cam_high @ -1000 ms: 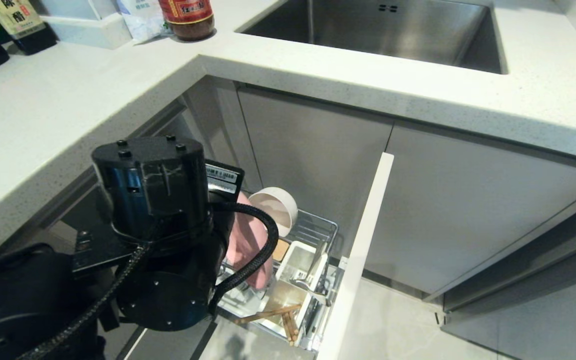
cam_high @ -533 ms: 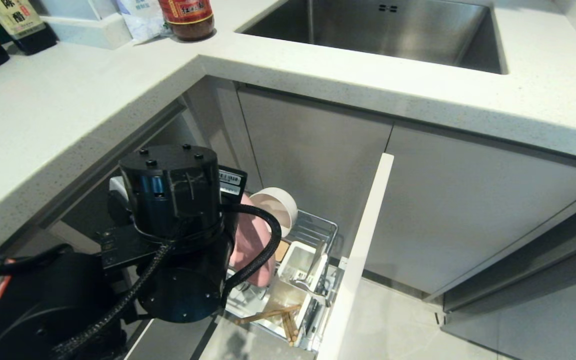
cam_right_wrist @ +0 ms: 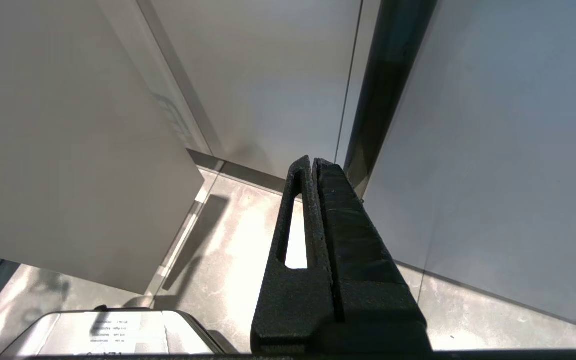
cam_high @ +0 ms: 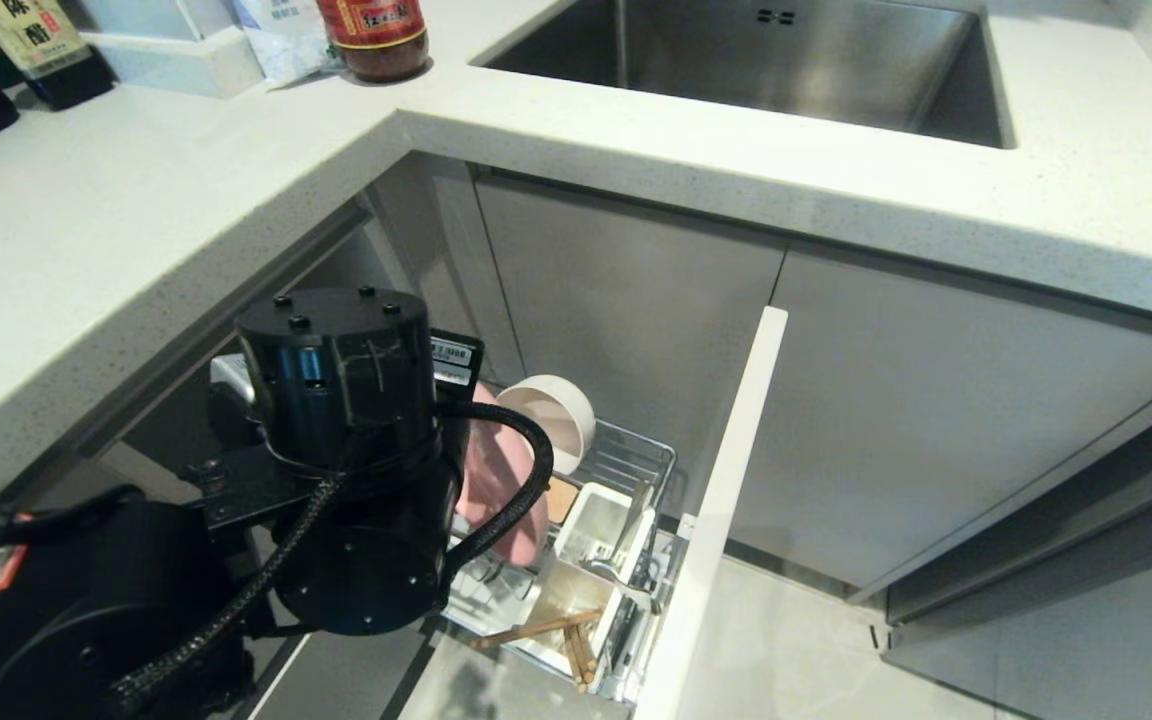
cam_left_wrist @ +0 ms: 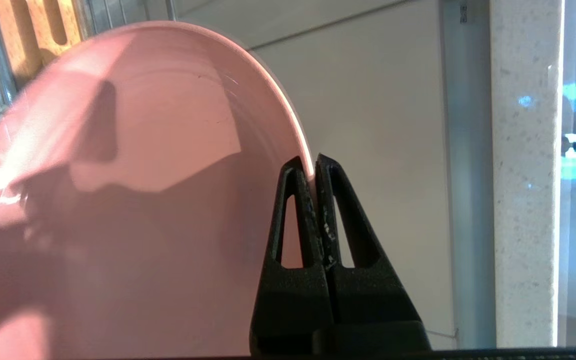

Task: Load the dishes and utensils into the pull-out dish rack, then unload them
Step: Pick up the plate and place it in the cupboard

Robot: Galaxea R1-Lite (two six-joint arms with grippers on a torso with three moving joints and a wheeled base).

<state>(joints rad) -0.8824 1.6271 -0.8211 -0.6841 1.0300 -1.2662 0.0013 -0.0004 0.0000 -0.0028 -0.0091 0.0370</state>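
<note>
Cabinet wall (cam_left_wrist: 393, 125) near; left end effector (cam_left_wrist: 314, 167) pinching plate (cam_left_wrist: 143, 175) rim

the left arm (cam_high: 336, 470) is reaching down over the pull-out dish rack (cam_high: 636, 460), hiding part of the pink plate (cam_high: 496, 480), which is standing on edge. the bowl (cam_high: 551, 415) is sitting tilted just behind the plate. the chopsticks (cam_high: 556, 632) are lying by the white utensil cup (cam_high: 601, 535). bottles (cam_high: 376, 35) are standing on the countertop (cam_high: 116, 220) near the sink (cam_high: 786, 60).
</note>
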